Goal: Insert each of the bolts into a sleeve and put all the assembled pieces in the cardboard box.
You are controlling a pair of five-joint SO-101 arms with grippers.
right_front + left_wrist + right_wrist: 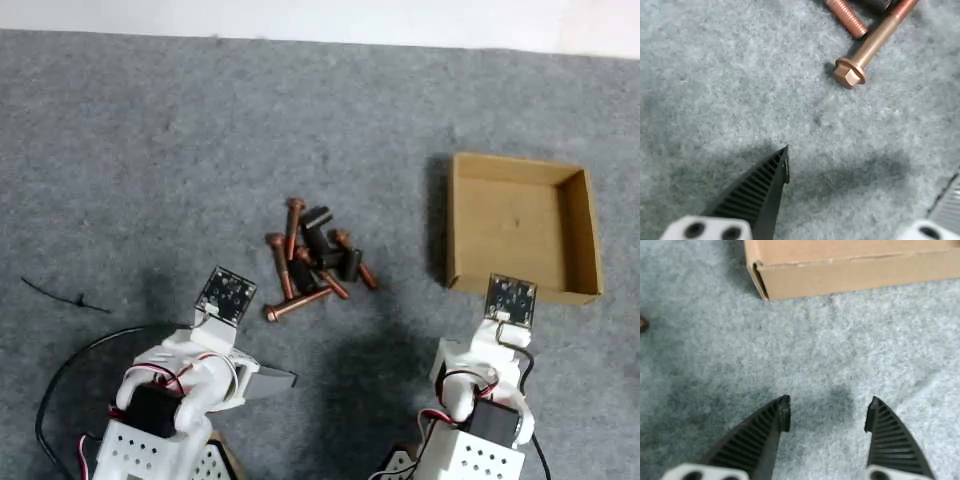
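Your left gripper (865, 185) sits nearest the lens, at 7 o'clock on the table, its pincer spread wide and holding nothing. Your right gripper (827, 415) stands at 5 o'clock, only partly open and holding nothing, above the grey felt (150, 150). Largest of the task's things is the cardboard box (515, 225) at 2 o'clock, open-topped with no piece in it, its near wall just ahead of your right gripper. Next comes the heap (315, 260) of bolts (283, 265) and sleeves (317, 218) at the table's middle, the copper shafts crossed over one another and over the short black tubes. None looks assembled, so the task seems to be at its start. One copper bolt (870, 50) lies at the heap's 7 o'clock edge, its hexagonal head turned towards your left gripper and near it. Smallest, a thin black tie (70, 298) lies well apart at 9 o'clock. Watch the tangle: with a pincer that wide you could close on two shafts at once, or drag a neighbour and scatter the round pieces, which would likely roll. Watch the box too: it looks light, and a low swing of the right arm could shove it.
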